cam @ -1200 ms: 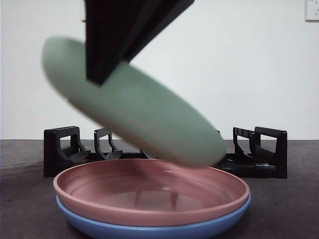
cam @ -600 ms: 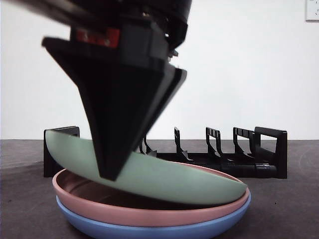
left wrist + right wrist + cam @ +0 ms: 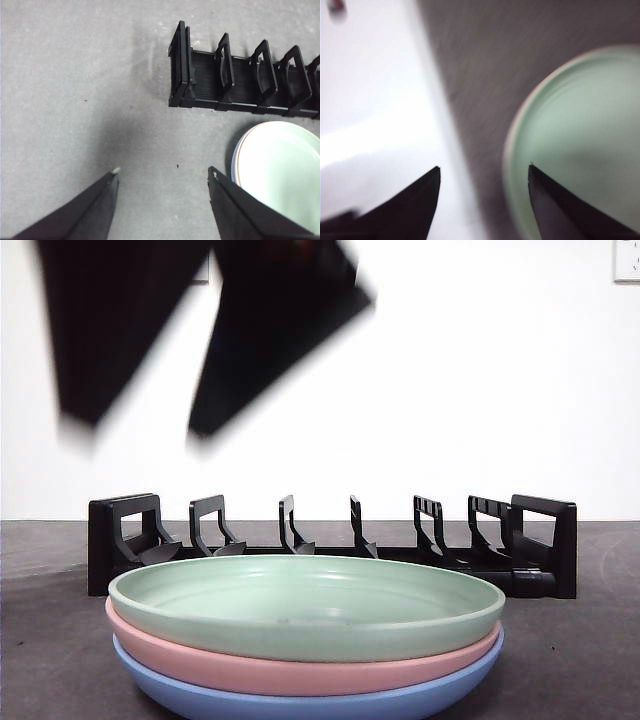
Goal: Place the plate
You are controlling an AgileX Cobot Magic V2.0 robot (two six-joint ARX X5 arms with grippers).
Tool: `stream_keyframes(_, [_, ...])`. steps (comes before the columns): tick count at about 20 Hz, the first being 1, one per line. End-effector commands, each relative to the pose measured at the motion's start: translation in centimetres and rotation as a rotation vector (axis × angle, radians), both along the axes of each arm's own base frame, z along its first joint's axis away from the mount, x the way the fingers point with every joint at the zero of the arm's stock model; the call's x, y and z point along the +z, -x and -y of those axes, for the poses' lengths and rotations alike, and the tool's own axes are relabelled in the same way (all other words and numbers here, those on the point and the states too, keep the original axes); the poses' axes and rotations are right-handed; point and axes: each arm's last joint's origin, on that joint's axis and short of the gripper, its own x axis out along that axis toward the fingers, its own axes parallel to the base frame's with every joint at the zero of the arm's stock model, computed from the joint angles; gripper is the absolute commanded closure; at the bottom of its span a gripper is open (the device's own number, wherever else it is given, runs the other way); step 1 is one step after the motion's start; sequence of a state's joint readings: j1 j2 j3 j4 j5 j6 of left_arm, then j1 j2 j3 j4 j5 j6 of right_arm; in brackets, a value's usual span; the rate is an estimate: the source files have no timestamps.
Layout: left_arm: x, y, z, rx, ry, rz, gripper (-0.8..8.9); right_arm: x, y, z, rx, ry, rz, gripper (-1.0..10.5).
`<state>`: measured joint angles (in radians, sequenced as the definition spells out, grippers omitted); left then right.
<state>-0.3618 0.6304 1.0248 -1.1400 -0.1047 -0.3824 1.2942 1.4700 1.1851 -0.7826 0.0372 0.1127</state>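
Observation:
The pale green plate (image 3: pixel 300 605) lies flat on top of a pink plate (image 3: pixel 300 672), which rests in a blue plate (image 3: pixel 300 702) at the table's front. My right gripper (image 3: pixel 140 430) hangs open and blurred above the stack's left side, holding nothing. In its wrist view the right gripper (image 3: pixel 484 167) is just beside the green plate's (image 3: pixel 580 135) rim. My left gripper (image 3: pixel 163 171) is open over bare table, apart from the green plate (image 3: pixel 285 170).
A black plate rack (image 3: pixel 540 540) with several upright dividers stands behind the stack, with nothing in its slots. The left wrist view shows the rack's end (image 3: pixel 235 80) and grey table (image 3: pixel 75 100) beside it.
The green plate came down tilted in the gripper, was laid flat on the pink plate and let go. The gripper opened and rose up and to the left.

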Motion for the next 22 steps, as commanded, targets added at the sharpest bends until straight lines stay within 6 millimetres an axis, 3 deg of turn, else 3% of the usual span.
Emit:
stream_keyframes(1, [0.4, -0.4, 0.3, -0.051, -0.001, 0.003, 5.31, 2.5, -1.3, 1.3, -0.102, -0.076, 0.086, 6.7])
stream_keyframes(5, [0.0, -1.5, 0.8, -0.072, -0.007, -0.045, 5.31, 4.1, -5.7, 5.0, -0.297, -0.097, 0.130, 6.7])
stream_keyframes(12, [0.2, -3.5, 1.5, -0.072, 0.007, -0.003, 5.32, 4.7, -13.2, 12.5, -0.653, -0.084, 0.188, 6.7])
stream_keyframes(17, [0.1, -3.5, 1.5, -0.071, 0.001, -0.019, 5.34, 5.2, -16.1, 16.3, -0.774, -0.168, 0.187, 6.8])
stream_keyframes(18, [0.1, -3.5, 1.5, -0.071, 0.002, -0.015, 6.13, 5.2, -16.3, 16.6, -0.771, -0.183, 0.171, 8.6])
stream_keyframes(19, [0.2, -3.5, 1.5, -0.074, 0.001, -0.012, 8.21, 5.2, -16.4, 16.7, -0.771, -0.193, 0.169, 9.2])
stream_keyframes(22, [0.3, -3.7, 1.6, -0.083, 0.001, 0.016, 8.06, 5.4, -16.5, 16.5, -0.759, -0.223, 0.173, 9.3])
